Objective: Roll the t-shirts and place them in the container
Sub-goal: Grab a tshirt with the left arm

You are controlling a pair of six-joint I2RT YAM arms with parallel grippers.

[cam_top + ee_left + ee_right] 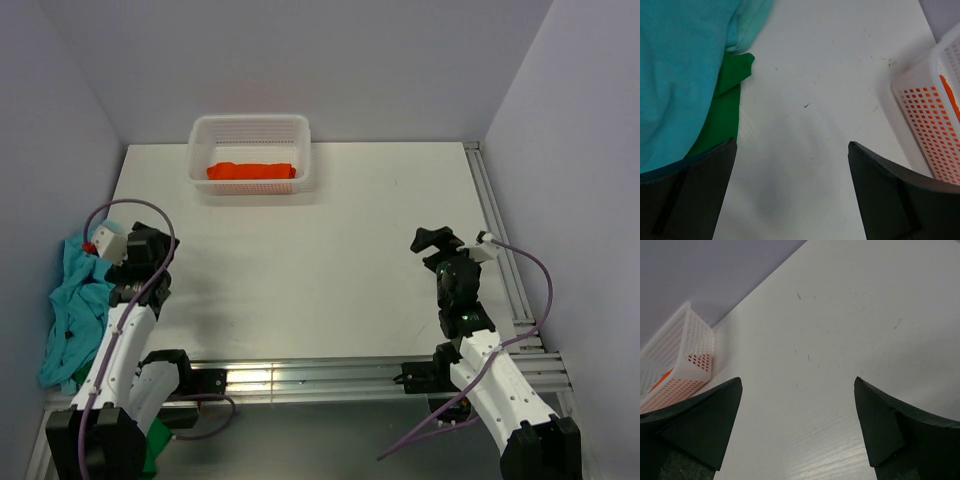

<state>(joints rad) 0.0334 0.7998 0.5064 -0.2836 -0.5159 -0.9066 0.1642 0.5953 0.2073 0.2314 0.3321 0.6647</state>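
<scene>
Both arms' jaws gape wide, empty, over the desk (300, 260). Turquoise t-shirts (72, 300) sit heaped over a green t-shirt (725, 110) at the left edge; the orange-red t-shirt (250, 171) lies in the basket (250, 130).

- Top view: muted, even overhead light; white table (330, 250) slightly greyish.
- Shadows: soft, faint; one at the near side of the mesh basket (250, 150), one beside the left arm (120, 340).
- Glare: bright streak on the metal rail (250, 378).
- Wrist views: tabletop sharp; dark fingers (687, 200) soft-edged; pale sheen low in the right view.
</scene>
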